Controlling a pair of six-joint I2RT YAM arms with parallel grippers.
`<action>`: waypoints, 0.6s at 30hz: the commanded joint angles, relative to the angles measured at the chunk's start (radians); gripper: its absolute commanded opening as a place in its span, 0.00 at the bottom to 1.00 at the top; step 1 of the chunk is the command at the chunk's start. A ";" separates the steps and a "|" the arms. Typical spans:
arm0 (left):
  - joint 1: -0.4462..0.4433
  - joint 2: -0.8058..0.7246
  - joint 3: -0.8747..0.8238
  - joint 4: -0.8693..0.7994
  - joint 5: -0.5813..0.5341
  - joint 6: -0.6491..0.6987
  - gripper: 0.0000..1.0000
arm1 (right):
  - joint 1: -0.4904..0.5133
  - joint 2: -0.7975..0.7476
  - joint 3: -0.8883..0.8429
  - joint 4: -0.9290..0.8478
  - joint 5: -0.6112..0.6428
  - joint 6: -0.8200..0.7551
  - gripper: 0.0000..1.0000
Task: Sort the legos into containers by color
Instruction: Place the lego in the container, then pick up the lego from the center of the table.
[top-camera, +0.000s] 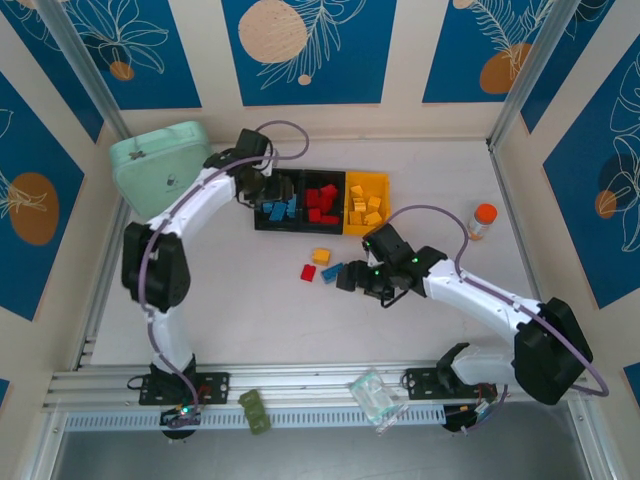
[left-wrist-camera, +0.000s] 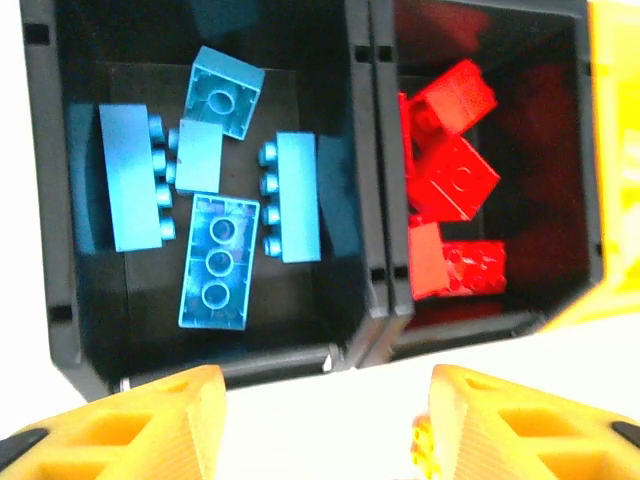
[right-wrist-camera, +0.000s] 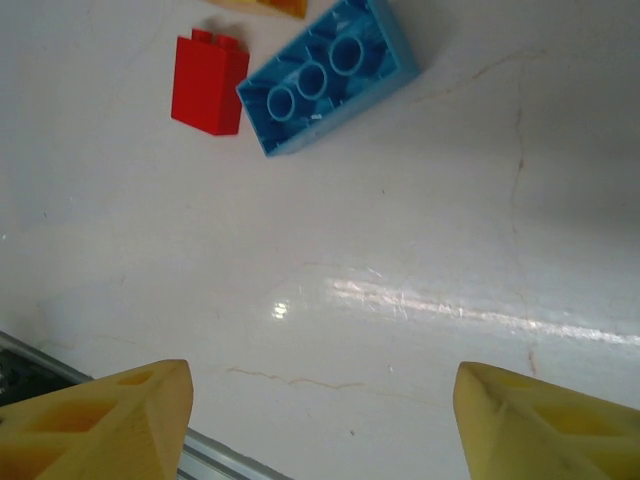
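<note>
Now we should centre our open, empty right gripper (right-wrist-camera: 320, 400) over the blue brick (right-wrist-camera: 330, 75), jaws across its narrow width; our left gripper (left-wrist-camera: 320, 400) hangs open over the bins (left-wrist-camera: 362, 200).

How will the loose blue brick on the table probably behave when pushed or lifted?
The blue brick looks like rigid plastic: probably stiff. Its hollow underside faces up, suggesting lightness. Flat-sided, it should slide on the glossy table, not roll.

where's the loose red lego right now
Top view: the red lego lies on the table, centre, just left of the blue lego and in front of the containers.
</note>
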 joint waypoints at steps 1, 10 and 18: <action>-0.007 -0.121 -0.170 0.114 0.080 -0.041 0.56 | 0.022 0.063 0.070 -0.060 0.061 0.054 0.76; -0.023 -0.433 -0.589 0.210 0.126 -0.120 0.57 | 0.063 0.251 0.216 -0.100 0.141 0.150 0.99; -0.036 -0.668 -0.798 0.208 0.123 -0.199 0.58 | 0.067 0.412 0.344 -0.140 0.183 0.195 0.99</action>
